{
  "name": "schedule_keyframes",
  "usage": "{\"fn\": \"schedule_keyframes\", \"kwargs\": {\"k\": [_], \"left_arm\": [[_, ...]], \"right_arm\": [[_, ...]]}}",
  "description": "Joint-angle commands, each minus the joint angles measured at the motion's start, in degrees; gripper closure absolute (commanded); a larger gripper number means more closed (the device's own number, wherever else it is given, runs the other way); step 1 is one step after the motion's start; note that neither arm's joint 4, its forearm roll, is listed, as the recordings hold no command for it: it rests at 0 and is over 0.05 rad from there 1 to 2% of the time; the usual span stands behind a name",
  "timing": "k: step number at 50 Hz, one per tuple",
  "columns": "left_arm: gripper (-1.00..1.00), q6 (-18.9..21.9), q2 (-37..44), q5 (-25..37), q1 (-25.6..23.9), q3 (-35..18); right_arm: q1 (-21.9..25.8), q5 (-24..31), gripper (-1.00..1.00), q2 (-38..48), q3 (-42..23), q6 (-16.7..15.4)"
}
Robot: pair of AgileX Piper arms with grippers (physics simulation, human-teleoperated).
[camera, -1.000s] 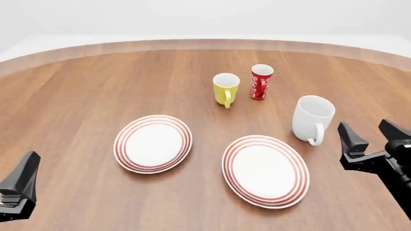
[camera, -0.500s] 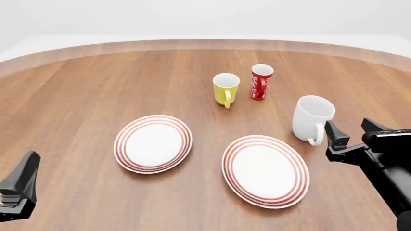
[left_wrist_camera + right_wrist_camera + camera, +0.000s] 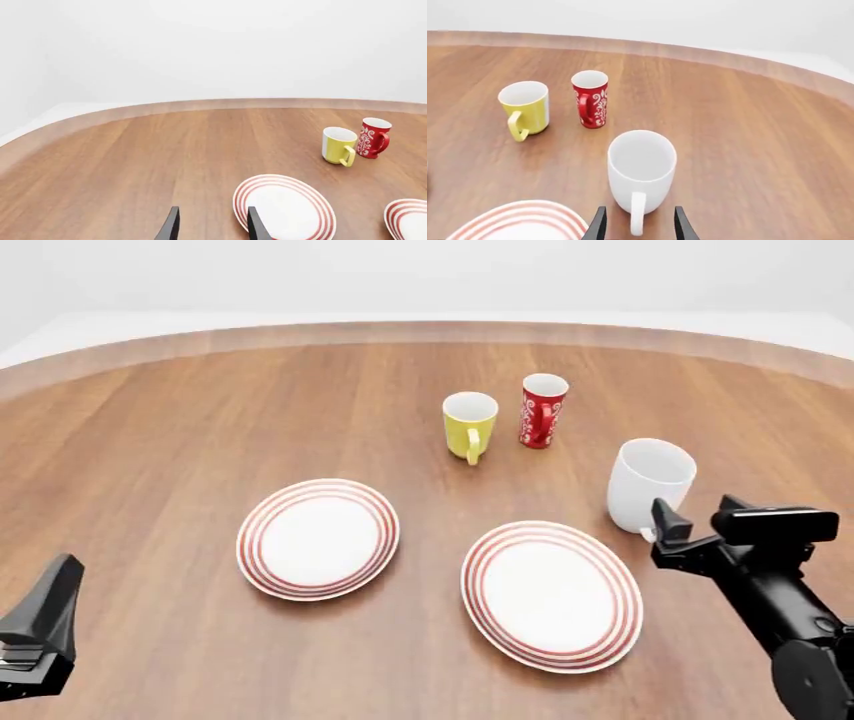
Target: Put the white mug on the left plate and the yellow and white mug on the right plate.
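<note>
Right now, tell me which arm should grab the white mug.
The right. Its gripper is open and right at the white mug, with the handle lined up between its fingers in the right wrist view. The left gripper sits at the near left edge, far across both plates.
</note>
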Motion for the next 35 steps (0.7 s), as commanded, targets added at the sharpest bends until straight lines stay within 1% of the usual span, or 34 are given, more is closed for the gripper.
{"fn": "schedule_keyframes", "kwargs": {"k": [1,28,35], "left_arm": [[-1.00,0.00,0.00,0.00,0.00,0.00],[-1.00,0.00,0.00,0.00,0.00,0.00],[-1.00,0.00,0.00,0.00,0.00,0.00]], "right_arm": [[0.06,-2.14,-1.00,4.82,-1.26,0.05],[0.56,-2.17,-1.00,12.02,-6.01,0.15],[0.73,-2.31,-1.00,13.54,-6.37,0.30]]}}
